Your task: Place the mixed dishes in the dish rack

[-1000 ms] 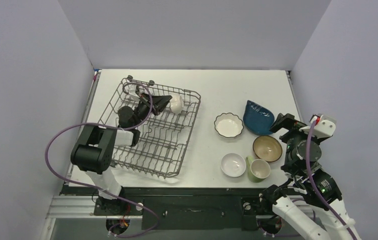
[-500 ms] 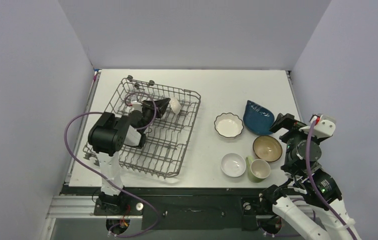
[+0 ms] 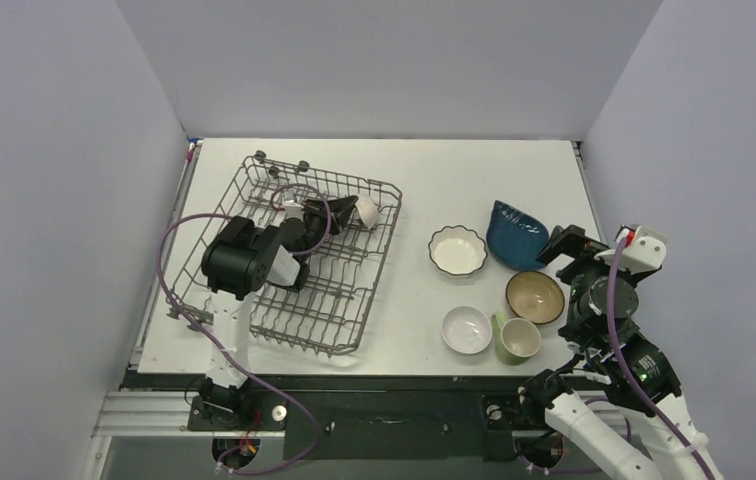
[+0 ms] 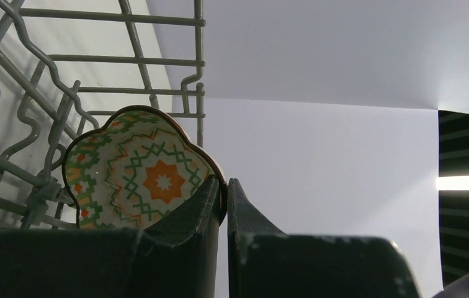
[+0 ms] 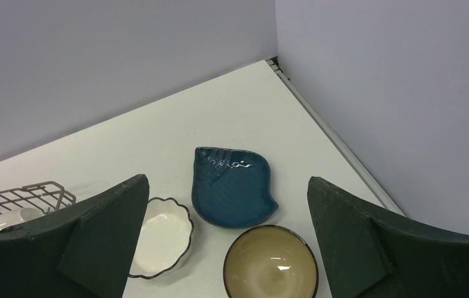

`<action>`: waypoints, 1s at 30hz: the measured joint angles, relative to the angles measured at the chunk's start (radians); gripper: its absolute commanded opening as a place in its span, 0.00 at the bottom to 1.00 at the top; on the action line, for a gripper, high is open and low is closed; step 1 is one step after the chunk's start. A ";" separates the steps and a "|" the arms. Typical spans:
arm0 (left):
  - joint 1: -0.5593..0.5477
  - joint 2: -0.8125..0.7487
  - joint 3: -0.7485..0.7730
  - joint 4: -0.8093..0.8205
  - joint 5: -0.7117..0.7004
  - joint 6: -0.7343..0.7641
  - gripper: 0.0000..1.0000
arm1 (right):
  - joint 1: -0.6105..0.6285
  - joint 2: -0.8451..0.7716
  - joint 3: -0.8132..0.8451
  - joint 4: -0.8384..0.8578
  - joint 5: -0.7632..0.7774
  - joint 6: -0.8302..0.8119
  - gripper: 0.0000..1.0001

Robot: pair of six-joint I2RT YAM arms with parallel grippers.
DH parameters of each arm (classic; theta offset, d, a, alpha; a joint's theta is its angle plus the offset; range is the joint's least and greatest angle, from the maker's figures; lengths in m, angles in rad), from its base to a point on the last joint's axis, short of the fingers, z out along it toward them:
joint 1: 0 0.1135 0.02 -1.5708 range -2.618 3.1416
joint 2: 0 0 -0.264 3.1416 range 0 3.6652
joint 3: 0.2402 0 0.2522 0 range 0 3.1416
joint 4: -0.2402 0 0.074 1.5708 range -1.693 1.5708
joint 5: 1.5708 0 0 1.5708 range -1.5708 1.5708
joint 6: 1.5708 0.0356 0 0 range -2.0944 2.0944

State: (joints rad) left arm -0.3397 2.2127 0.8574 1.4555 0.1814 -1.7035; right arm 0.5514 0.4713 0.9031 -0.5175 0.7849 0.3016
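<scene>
So, quick rundown of the bits. The rack (image 3: 326,308) is grey wire, a big rectangle with upright tines, sitting on the left half of the white table (image 3: 434,168). The flower dish (image 4: 139,171) is tiny, with a wavy lobed rim edged in brown. Its glossy face has a green zigzag lattice and an orange star in the middle.

Five more pieces sit on the table right of the rack:
- scalloped bowl (image 3: 457,250): white, frilly dark-lined rim, closest to the rack
- blue dish (image 3: 516,234): dark glossy blue, lopsided leaf-ish shape with ridges, just beside the scalloped bowl on its far right
- brown bowl (image 3: 535,297): round, dark outside, shiny olive-brown inside, nearer than the blue dish
- white bowl (image 3: 467,329): plain, smooth and round, near the front edge
- mug (image 3: 519,339): pale green, right against the white bowl

Now the claws. The left claw (image 4: 223,186) is pinched tight on the flower dish's rim, with the fingers nearly meeting and only the thin edge of the dish between them. It's holding the dish up on edge at the rack's far right corner, in among the wires. I can't tell if the dish is actually resting on a tine or just hanging there.

The right claw (image 5: 226,186) is spread wide with nothing in it and not touching anything. It hangs above the table at the right edge, over the blue dish and brown bowl.
</scene>
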 measured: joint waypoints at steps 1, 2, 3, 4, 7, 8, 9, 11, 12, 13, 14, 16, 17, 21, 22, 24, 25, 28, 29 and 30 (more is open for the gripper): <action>0.000 0.010 0.001 0.001 -0.002 -0.004 0.00 | 0.000 0.000 0.000 0.000 0.000 0.000 0.94; 0.001 0.019 0.003 0.005 -0.003 -0.009 0.00 | 0.000 0.000 0.000 0.000 0.000 0.000 0.94; 0.002 0.027 0.006 0.007 -0.004 -0.013 0.00 | 0.000 0.000 0.000 0.000 0.000 0.000 0.94; 0.002 0.031 0.011 0.010 -0.004 -0.016 0.00 | 0.000 0.000 0.000 0.000 0.000 0.000 0.94; 0.003 0.032 0.019 0.011 -0.003 -0.015 0.08 | 0.000 0.000 0.000 0.000 0.000 0.000 0.94; 0.003 0.032 0.019 0.011 -0.002 -0.013 0.14 | 0.000 0.000 0.000 0.000 0.000 0.000 0.94; 0.004 0.032 0.018 0.011 -0.001 -0.010 0.16 | 0.000 0.000 0.000 0.000 0.000 0.000 0.94; 0.008 0.032 0.014 0.012 0.003 -0.004 0.24 | 0.000 0.000 0.000 0.000 0.000 0.000 0.94; 0.010 0.032 0.011 0.013 0.005 -0.002 0.26 | 0.000 0.000 0.000 0.000 0.000 0.000 0.94; 0.014 0.032 0.006 0.014 0.007 -0.001 0.29 | 0.000 0.000 0.000 0.000 0.000 0.000 0.94; 0.016 0.032 0.002 0.014 0.008 0.000 0.31 | 0.000 0.000 0.000 0.000 0.000 0.000 0.94; 0.024 0.032 -0.013 0.015 0.011 0.000 0.30 | 0.000 0.000 0.000 0.000 0.000 0.000 0.94; 0.028 0.032 -0.022 0.015 0.013 0.000 0.29 | 0.000 0.000 0.000 0.000 0.000 0.000 0.94; 0.043 0.032 -0.049 0.015 0.022 0.007 0.32 | 0.000 0.000 0.000 0.000 0.000 0.000 0.94; 0.047 0.032 -0.052 0.015 0.027 0.012 0.33 | 0.000 0.000 0.000 0.000 0.000 0.000 0.94; 0.049 0.031 -0.052 0.014 0.040 0.031 0.37 | 0.000 0.000 0.000 0.000 0.000 0.000 0.94; 0.049 0.026 -0.052 0.008 0.051 0.049 0.41 | 0.000 0.000 0.000 0.000 0.000 0.000 0.94; 0.043 -0.043 -0.052 -0.121 0.082 0.169 0.51 | 0.000 0.001 0.000 0.000 0.000 0.000 0.94; 0.040 -0.090 -0.052 -0.194 0.088 0.228 0.53 | 0.000 0.001 0.000 0.000 0.000 0.000 0.94; 0.032 -0.146 -0.046 -0.282 0.091 0.301 0.58 | 0.000 0.001 0.000 0.000 0.000 0.000 0.94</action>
State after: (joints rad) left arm -0.3073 2.0670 0.8112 1.1736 0.2722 -1.4021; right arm 0.5514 0.4725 0.9031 -0.5179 0.7849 0.3019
